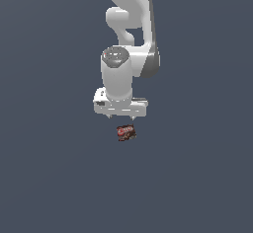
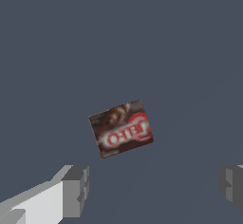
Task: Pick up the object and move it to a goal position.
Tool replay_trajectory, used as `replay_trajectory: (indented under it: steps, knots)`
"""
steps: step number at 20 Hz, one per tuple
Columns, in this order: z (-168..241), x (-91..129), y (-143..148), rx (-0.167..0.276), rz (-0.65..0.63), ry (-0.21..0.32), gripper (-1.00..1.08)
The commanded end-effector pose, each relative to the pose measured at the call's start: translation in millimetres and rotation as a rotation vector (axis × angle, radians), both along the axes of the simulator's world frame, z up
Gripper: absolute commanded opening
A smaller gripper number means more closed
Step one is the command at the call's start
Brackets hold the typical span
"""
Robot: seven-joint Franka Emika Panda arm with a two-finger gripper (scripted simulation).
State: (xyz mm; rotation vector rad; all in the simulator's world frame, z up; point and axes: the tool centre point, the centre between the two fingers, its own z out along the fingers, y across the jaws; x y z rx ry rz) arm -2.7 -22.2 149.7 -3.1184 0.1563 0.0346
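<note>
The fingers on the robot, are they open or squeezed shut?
Open. In the wrist view the two grey fingers stand far apart, with nothing between them. The little brown box lies beyond them, untouched.

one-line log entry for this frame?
phase: pre-grasp | claw: open, empty, above box | box: on surface, label up, skewed to fingers, not between them | contact: none | goal marker: not visible

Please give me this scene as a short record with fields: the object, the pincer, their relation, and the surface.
object: small dark brown-and-red box, lying flat, red lettering facing up
pincer: white pincer, open, fingers set wide apart
relation: pincer above the box, apart from it; nothing held
box angle: rotated askew to the line between the fingers in the wrist view
surface: plain dark grey-blue floor
</note>
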Motion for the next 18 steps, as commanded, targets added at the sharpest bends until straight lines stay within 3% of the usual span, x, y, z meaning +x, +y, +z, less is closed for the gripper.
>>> replay_trajectory:
  steps: [1, 10, 18]
  knots:
    - [-0.5, -0.1, 0.6, 0.0, -0.002, 0.001, 1.0]
    - [-5.7, 0.6, 2.3, 0.0, -0.077, 0.001, 1.0]
    - [-16.4, 1.5, 6.0, 0.0, -0.229, 0.004, 1.0]
